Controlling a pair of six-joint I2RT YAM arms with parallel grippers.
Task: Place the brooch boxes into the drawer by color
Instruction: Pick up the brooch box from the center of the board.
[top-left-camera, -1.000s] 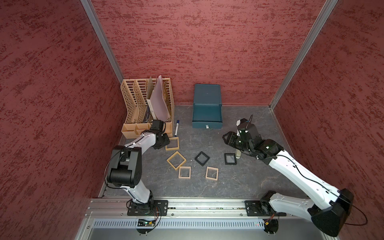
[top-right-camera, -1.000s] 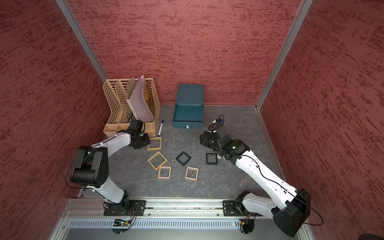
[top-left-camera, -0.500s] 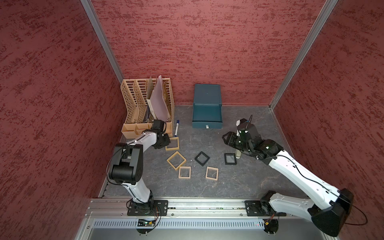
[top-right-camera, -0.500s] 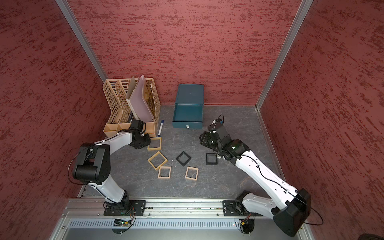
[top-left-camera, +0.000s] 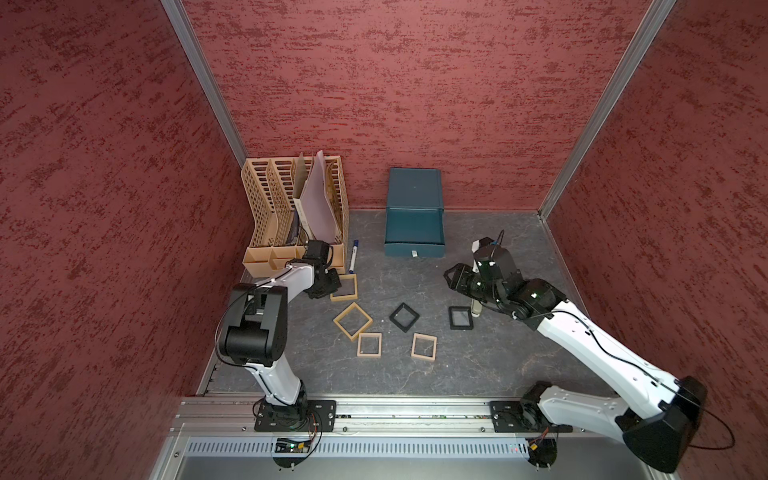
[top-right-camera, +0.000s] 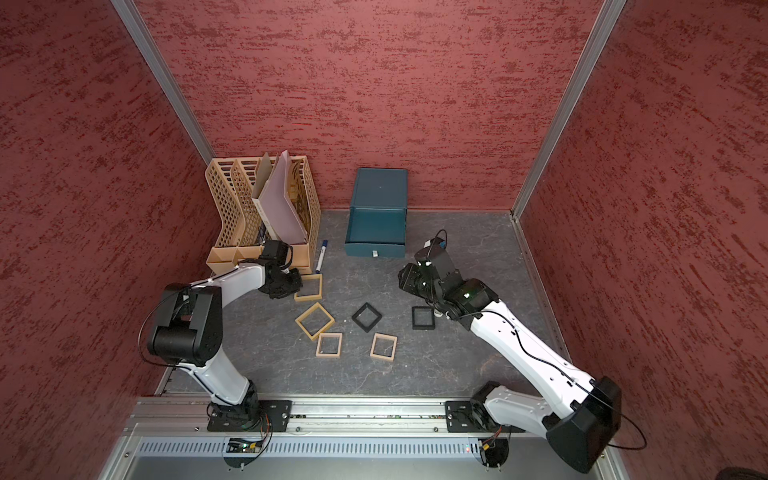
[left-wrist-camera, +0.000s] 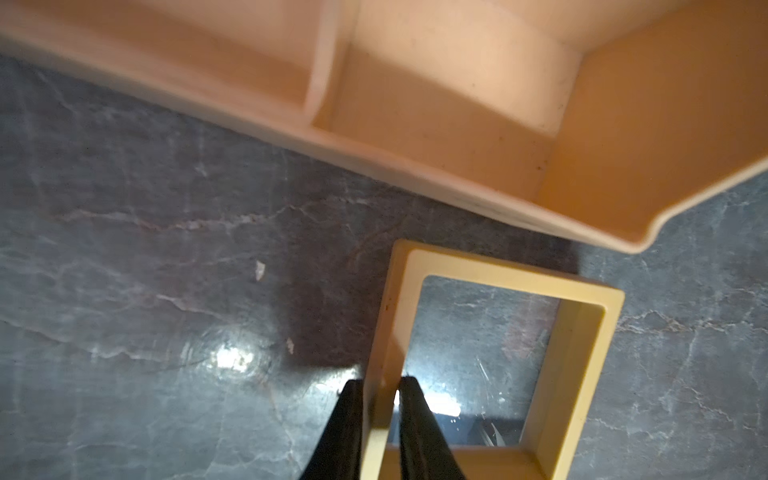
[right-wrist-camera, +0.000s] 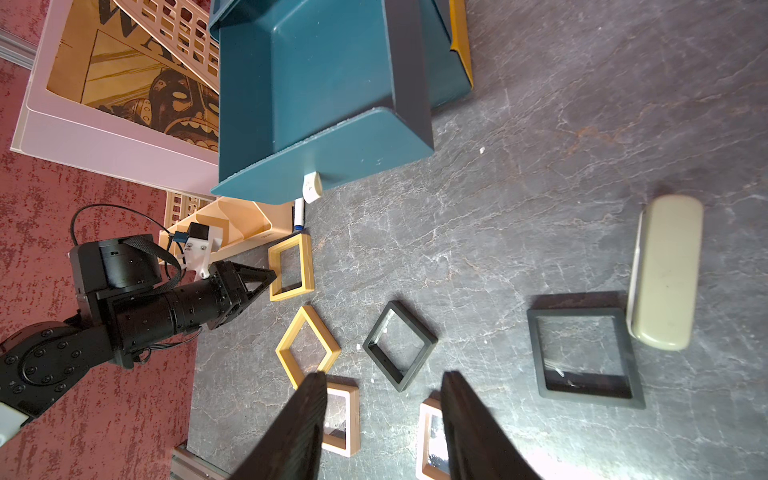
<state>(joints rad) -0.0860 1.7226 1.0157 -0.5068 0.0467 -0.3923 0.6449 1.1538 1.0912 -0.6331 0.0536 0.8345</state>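
The grey bench (top-left-camera: 478, 374) holds a tan slotted rack (top-left-camera: 266, 208) and a dark teal chest of drawers (top-left-camera: 414, 187), one drawer pulled out. Just beside the rack, the left tool (left-wrist-camera: 380, 384) pinches a mustard-tan square frame box (left-wrist-camera: 582, 353). The right tool (right-wrist-camera: 384, 376) hangs open.

The drawer chest (top-left-camera: 413, 189), a dark teal cube, stands against the rear wall. One drawer (top-left-camera: 413, 232) is pulled out towards the table front.

The rear mustard box (top-left-camera: 344, 286) lies nearest the chest, with one rail clamped between the fingers of the left gripper (left-wrist-camera: 380, 384). The second mustard box (top-left-camera: 353, 321) sits cornerwise, just beside the left pinkish-beige box (top-left-camera: 369, 344). The right pinkish-beige box (top-left-camera: 424, 347) lies apart. The middle black box (top-left-camera: 403, 317) sits cornerwise and the right black box (top-left-camera: 460, 318) square-on. All six boxes are flat square frames with clear windows.
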